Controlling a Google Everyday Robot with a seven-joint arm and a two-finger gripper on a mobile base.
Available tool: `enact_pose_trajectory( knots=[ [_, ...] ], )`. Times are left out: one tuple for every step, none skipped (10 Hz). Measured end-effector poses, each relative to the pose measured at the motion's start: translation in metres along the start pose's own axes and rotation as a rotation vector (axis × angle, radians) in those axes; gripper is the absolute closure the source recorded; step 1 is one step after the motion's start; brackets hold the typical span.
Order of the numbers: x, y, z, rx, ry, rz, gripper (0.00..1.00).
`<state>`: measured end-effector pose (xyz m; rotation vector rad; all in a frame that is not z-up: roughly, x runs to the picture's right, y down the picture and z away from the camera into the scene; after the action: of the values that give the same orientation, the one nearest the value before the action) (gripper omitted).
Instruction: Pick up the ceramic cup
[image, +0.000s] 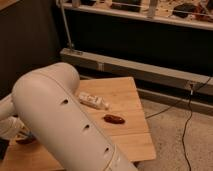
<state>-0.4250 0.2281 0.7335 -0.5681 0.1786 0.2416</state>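
Looming across the frame, white arm (65, 125) bent over wooden table (125, 100) — hand partly hidden behind it, grip unreadable

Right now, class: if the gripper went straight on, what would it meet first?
Cannot tell: the gripper is partly hidden behind the white arm at lower left, so its heading does not show clearly.

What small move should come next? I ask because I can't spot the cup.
Probably lift the arm aside: it covers much of the table, and the ceramic cup and the gripper show only in part, at the lower left edge. A white bottle and a brown item lie in plain view.
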Motion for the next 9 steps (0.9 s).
enact_pose_trajectory(
  knots=[
    [-0.001,-0.001,-0.001,0.002,-0.003,0.0,0.82],
    [-0.002,-0.008,-0.007,0.013,-0.015,0.006,0.95],
    [-0.003,-0.012,-0.013,0.024,-0.026,0.012,0.99],
    [-0.003,-0.022,-0.03,0.046,-0.05,0.033,1.0],
    [-0.002,-0.031,-0.047,0.06,-0.075,0.054,1.0],
    [-0.001,-0.038,-0.064,0.063,-0.099,0.074,1.0],
    [0.004,-0.047,-0.089,0.052,-0.135,0.111,1.0],
    [0.006,-0.055,-0.108,0.047,-0.166,0.137,1.0],
    [0.009,-0.06,-0.124,0.034,-0.189,0.164,1.0]
  ],
)
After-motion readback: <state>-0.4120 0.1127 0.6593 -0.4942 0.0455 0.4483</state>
